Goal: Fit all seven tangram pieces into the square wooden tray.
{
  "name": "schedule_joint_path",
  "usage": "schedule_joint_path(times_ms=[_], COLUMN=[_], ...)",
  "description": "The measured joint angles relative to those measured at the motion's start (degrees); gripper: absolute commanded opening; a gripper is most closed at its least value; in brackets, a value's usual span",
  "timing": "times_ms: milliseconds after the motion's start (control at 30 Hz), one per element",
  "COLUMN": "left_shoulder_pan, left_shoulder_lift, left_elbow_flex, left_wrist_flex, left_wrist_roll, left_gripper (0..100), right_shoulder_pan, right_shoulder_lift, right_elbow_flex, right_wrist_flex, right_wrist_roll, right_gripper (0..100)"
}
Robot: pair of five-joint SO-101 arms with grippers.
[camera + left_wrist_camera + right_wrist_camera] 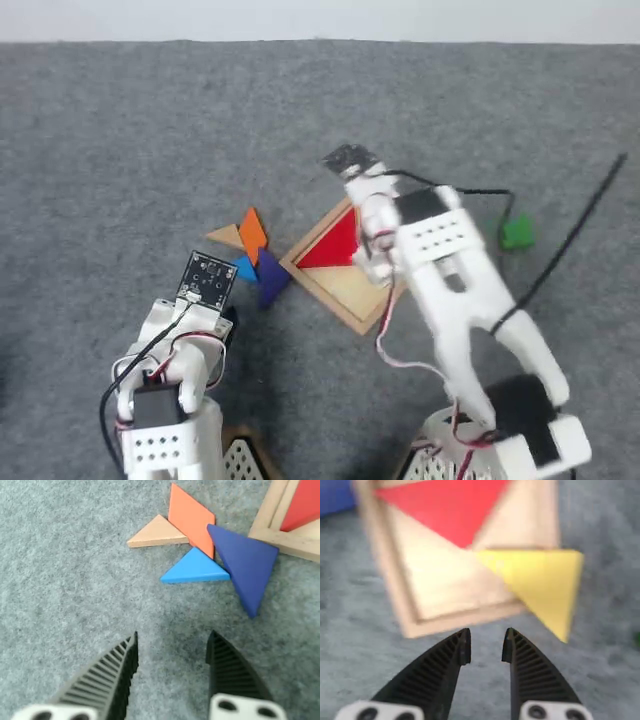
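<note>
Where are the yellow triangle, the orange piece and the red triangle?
yellow triangle (542, 581): right wrist view, its flat middle.
orange piece (191, 520): left wrist view, its flat middle.
red triangle (335, 249): high view, its flat middle.

Tray (341, 289) partly behind right arm (455, 282)

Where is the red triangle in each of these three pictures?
High view: red triangle in the wooden tray, mid-picture.
Left wrist view: red triangle in the tray's corner, beyond the dark blue triangle.
Right wrist view: red triangle in the tray, near the yellow triangle.
Shared landmark: the tray's rim.
</note>
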Motion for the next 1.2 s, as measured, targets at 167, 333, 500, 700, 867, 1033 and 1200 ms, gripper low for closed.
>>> schedule_joint_path(times_ms=[167, 333, 500, 700, 867, 1033, 1200], left_shoulder_pan=[0.00, 0.00, 0.00, 0.00, 0.00, 0.00, 0.00], left_shoulder_lift=[0.00, 0.00, 0.00, 0.00, 0.00, 0.00, 0.00], left_elbow_flex=[0.00, 0.00, 0.00, 0.00, 0.00, 0.00, 0.00], left_wrist_flex=[0.00, 0.00, 0.00, 0.00, 0.00, 0.00, 0.00], left_wrist_roll=[0.00, 0.00, 0.00, 0.00, 0.00, 0.00, 0.00], left_gripper=[21, 21, 21, 21, 21, 21, 21], right_shoulder_pan=[14.15, 18.73, 18.64, 18.20, 15.91, 13.27, 9.58], right_shoulder_lift=[8.18, 19.69, 29.80, 37.71, 38.42, 37.36, 33.32], right_elbow_flex=[-4.40, -13.80, -23.12, -25.32, -26.02, -23.91, -18.20], right_wrist_flex=[-2.55, -3.16, -3.16, -3.16, -3.16, -3.69, -3.69], right_wrist_roll=[5.01, 7.12, 7.21, 8.00, 8.18, 8.18, 8.18], right_gripper=[15.1, 19.1, 19.1, 19.1, 19.1, 19.1, 19.1])
